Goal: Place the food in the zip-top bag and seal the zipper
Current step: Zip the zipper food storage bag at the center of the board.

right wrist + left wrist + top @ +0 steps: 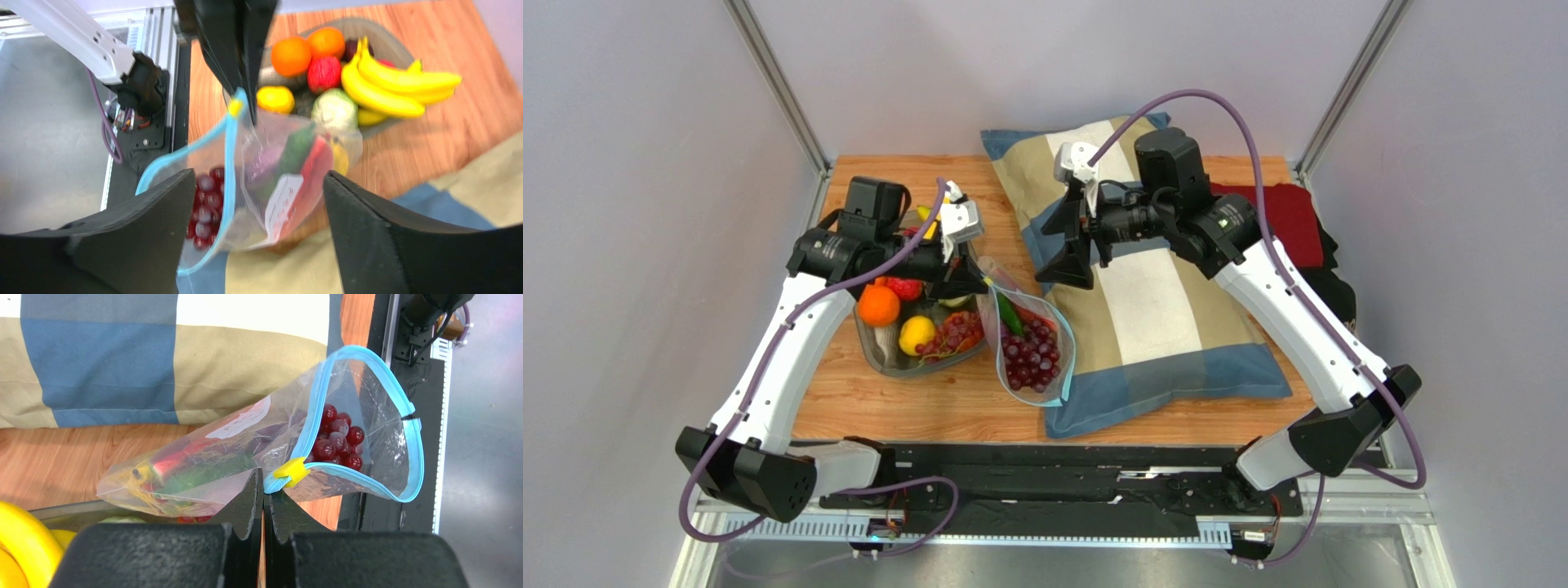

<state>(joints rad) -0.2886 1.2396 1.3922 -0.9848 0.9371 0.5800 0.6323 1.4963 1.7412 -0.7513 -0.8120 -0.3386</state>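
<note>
one zip-top bag (233, 447) — left gripper (263, 478) pinches its zipper (353, 349), right gripper (259, 177) gapes wide, gripping nothing

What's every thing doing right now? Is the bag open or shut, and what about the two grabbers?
zip-top bag, open, with grapes and other food inside.
zipper, not sealed, mouth gaping.
left gripper, shut on the zipper beside the yellow slider.
right gripper, open, holding nothing.
dish, has bananas in it.
</note>
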